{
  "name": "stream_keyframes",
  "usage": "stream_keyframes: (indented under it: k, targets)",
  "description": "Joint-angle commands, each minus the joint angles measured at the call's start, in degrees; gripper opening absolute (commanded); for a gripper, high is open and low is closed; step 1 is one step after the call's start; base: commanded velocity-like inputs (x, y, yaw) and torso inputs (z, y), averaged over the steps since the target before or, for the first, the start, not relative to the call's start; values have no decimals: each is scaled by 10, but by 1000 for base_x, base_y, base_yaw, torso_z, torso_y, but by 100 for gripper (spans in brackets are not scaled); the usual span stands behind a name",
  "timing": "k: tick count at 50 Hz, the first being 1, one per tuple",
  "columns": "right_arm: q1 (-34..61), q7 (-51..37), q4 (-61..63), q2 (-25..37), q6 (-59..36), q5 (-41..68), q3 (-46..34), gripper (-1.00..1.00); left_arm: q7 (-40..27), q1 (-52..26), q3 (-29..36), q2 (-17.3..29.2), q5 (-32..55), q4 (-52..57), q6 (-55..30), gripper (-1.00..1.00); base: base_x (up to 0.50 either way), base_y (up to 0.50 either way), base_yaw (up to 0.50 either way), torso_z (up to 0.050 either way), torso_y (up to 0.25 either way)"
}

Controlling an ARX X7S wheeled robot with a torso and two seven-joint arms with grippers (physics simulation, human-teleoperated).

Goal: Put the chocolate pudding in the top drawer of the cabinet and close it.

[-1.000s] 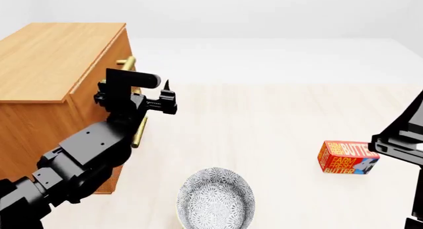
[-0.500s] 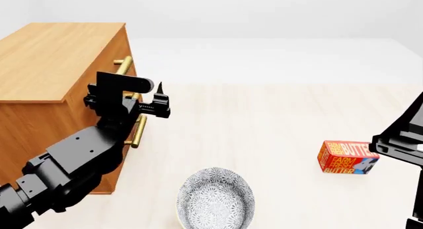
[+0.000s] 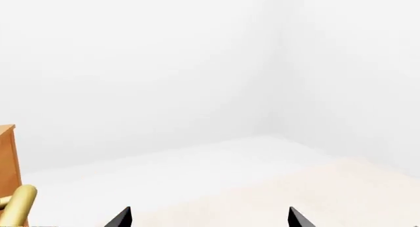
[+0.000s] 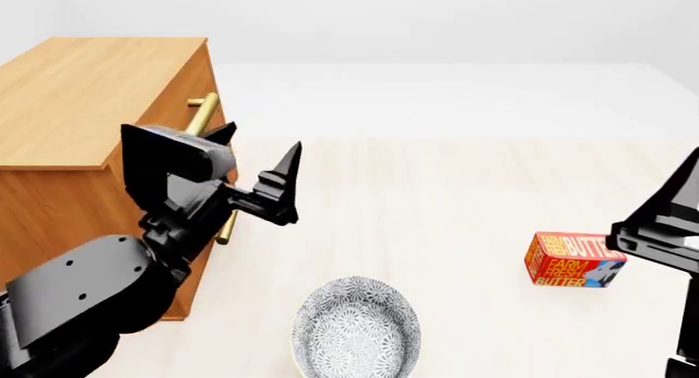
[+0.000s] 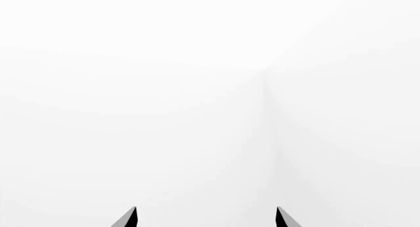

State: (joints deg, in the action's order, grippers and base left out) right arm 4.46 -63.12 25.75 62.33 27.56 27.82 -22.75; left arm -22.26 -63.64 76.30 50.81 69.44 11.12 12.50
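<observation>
Two grippers are in our views, and both stand with their fingers spread and nothing between them: the left gripper (image 4: 257,169) in front of the cabinet (image 4: 87,108), the right gripper (image 5: 204,217) pointing at blank white wall. We see the right arm only as a dark shape at the edge of the head view.

We cannot find the chocolate pudding in any view. The only carton we see is the butter box (image 4: 575,261), which is not our object.

The top drawer (image 4: 180,108) looks closed, with its brass handle (image 4: 200,114) just behind the left gripper's body. The left wrist camera catches only the handle's end at the frame corner, so the fingers are not aligned with the bar. We judge the risk so: closing now grasps air, or a finger slides off the round bar.

The table (image 4: 437,198) between cabinet and butter box is wide and free; the bowl (image 4: 356,327) sits near the front edge, below the left arm.
</observation>
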Motion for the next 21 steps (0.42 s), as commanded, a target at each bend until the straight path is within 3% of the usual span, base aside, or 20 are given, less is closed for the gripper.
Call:
stream_keyframes:
  k: [1,9,21]
  targets:
    - [11,8,-1,-10,-9,-1,-3,100,50,19,-10,61,13,117,44,100,0,0,0,0,0]
    - [30,18,11,-19,-32,-7,-14,100,31,51,-24,108,-30,161,104,100,0,0,0,0,0]
    - [3,18,82,17,-46,-30,-20,100,-22,146,-37,207,-108,202,259,100,0,0,0,0,0]
